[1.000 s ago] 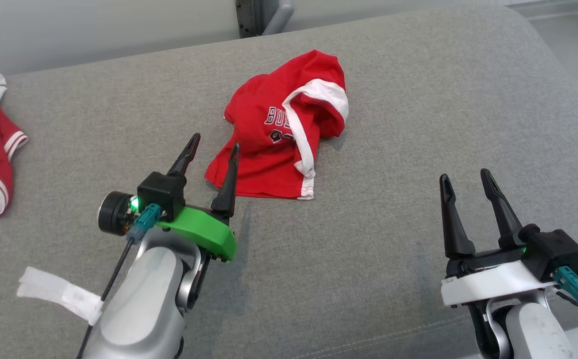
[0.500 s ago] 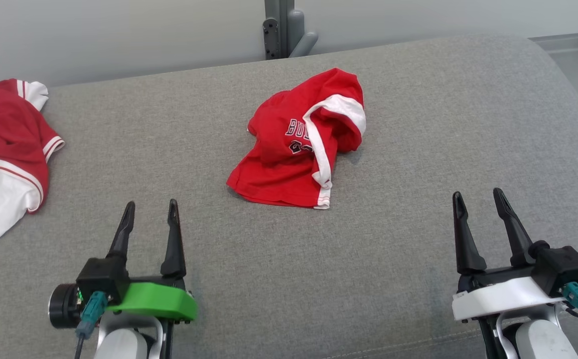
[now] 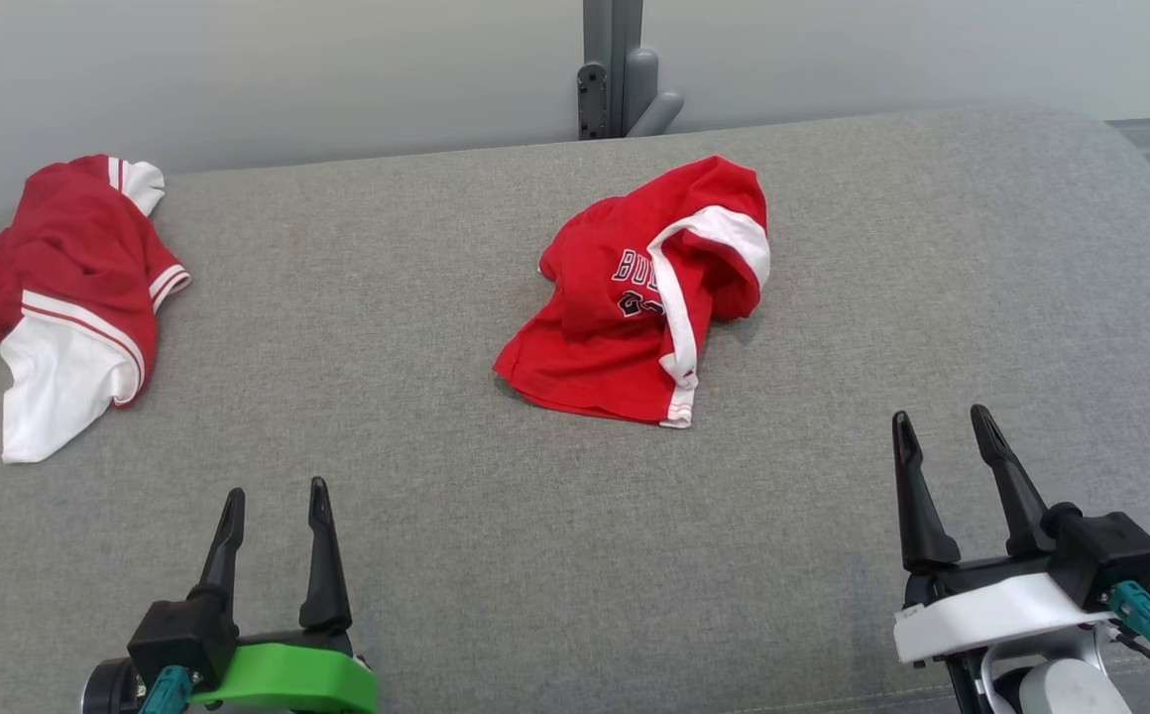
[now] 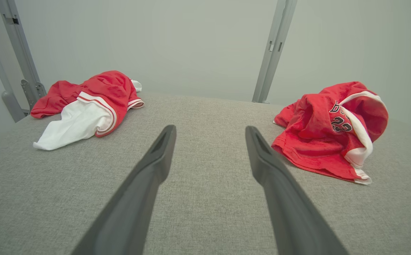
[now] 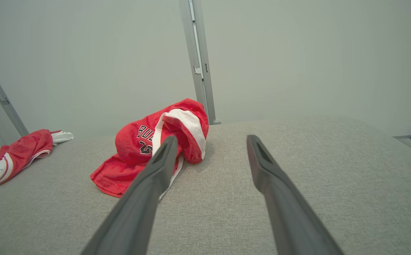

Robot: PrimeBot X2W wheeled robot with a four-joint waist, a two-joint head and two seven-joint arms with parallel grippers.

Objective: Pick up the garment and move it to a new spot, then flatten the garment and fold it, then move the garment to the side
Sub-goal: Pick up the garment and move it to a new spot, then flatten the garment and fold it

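Two garments lie on the grey cushion (image 3: 416,535). The jersey (image 3: 625,317), red with white trim, sits crumpled just right of the head view's middle, toward 1 o'clock. The second garment (image 3: 69,297), red and white, lies bunched at 9 o'clock, well apart from it. Of the two grippers, the left gripper (image 3: 276,488) is at 7 o'clock and the right gripper (image 3: 940,413) at 5 o'clock. Each has two fingers spread, holding nothing. One post (image 3: 610,59) stands at 12 o'clock.

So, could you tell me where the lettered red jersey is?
Head view: the lettered jersey lies centrally on the grey cushion, below the metal post, far right of the other garment.
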